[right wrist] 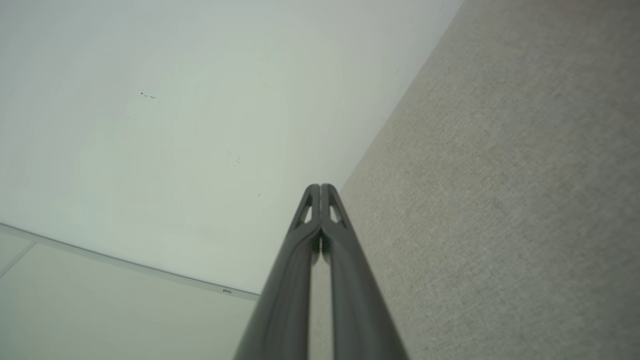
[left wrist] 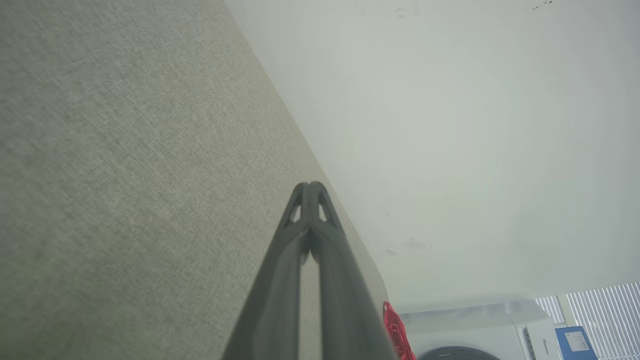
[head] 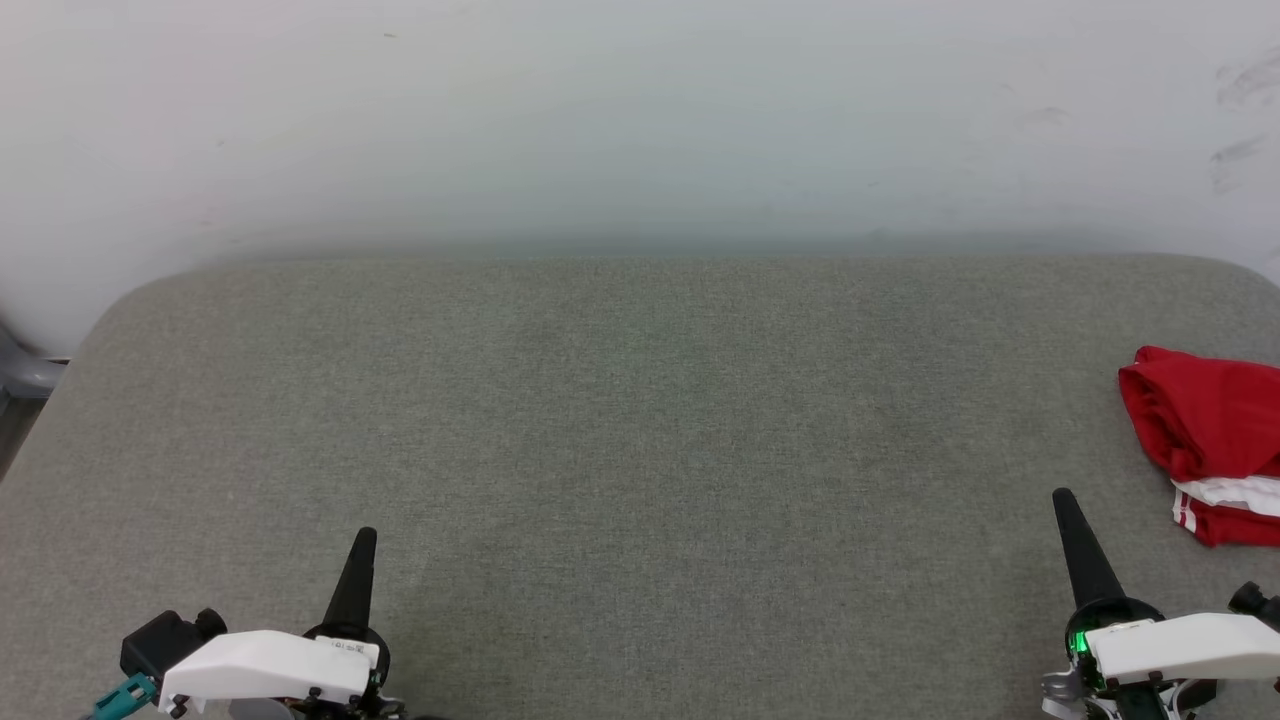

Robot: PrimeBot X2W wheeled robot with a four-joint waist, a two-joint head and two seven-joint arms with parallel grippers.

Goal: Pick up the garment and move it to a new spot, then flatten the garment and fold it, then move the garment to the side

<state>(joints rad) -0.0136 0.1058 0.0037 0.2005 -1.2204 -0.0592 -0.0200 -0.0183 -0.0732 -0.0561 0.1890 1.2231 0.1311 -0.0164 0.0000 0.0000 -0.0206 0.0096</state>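
Observation:
The garment (head: 1205, 430), bright red with a white striped sleeve band, lies bunched at the far right edge of the grey fabric table (head: 640, 420), partly cut off by the picture edge. A sliver of the garment (left wrist: 397, 332) also peeks out beside the left fingers. My left gripper (head: 366, 536) rests shut and empty at the lower left, far from the cloth. My right gripper (head: 1062, 497) is shut and empty at the lower right, a short way left of and nearer than the garment. In the wrist views the left gripper (left wrist: 310, 185) and the right gripper (right wrist: 320, 186) have their tips pressed together.
A pale wall (head: 640, 120) runs along the table's far edge. The table has rounded far corners. A white appliance (left wrist: 480, 330) stands beyond the table's right end in the left wrist view.

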